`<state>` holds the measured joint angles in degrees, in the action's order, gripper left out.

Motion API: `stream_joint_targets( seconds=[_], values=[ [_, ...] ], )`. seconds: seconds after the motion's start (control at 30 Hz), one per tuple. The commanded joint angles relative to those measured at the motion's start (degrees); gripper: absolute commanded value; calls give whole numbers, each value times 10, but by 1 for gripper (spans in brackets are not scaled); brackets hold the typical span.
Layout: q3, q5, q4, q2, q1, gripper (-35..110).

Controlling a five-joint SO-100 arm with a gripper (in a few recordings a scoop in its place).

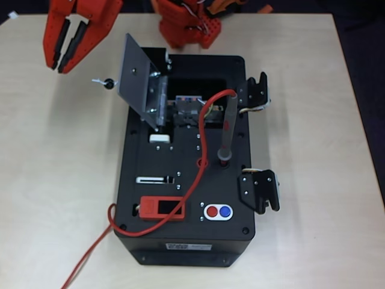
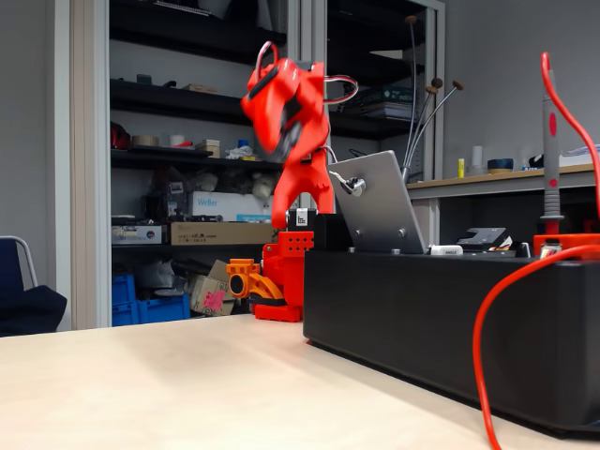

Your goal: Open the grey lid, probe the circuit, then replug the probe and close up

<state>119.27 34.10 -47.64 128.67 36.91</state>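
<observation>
The grey lid [image 1: 139, 77] stands swung up on its hinge at the black box's back left, its black knob [image 1: 108, 83] pointing left; it also shows tilted up in the fixed view [image 2: 378, 202]. The circuit [image 1: 189, 108] lies exposed in the recess beside it. The probe [image 1: 227, 129] stands upright in a hole on the box top, its red wire [image 1: 186, 192] looping across the box and off the front; in the fixed view the probe [image 2: 550, 150] is vertical. My red gripper [image 1: 65, 60] hangs open, up and left of the lid, holding nothing.
The black box [image 1: 150, 174] carries a red display module [image 1: 161, 208], a red-and-blue button pair [image 1: 218, 212] and two black latches [image 1: 260, 189] on its right side. The arm's base [image 1: 187, 27] stands behind the box. Bare table lies left and right.
</observation>
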Motion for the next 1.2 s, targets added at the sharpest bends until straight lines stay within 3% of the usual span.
stream_joint_targets(
  seconds=[0.0, 0.57, 1.17],
  values=[
    [1, -3, 4, -21, 21, 0],
    [-18, 113, -29, -69, -62, 0],
    [-92, 234, -151, -64, -163, 0]
  ],
)
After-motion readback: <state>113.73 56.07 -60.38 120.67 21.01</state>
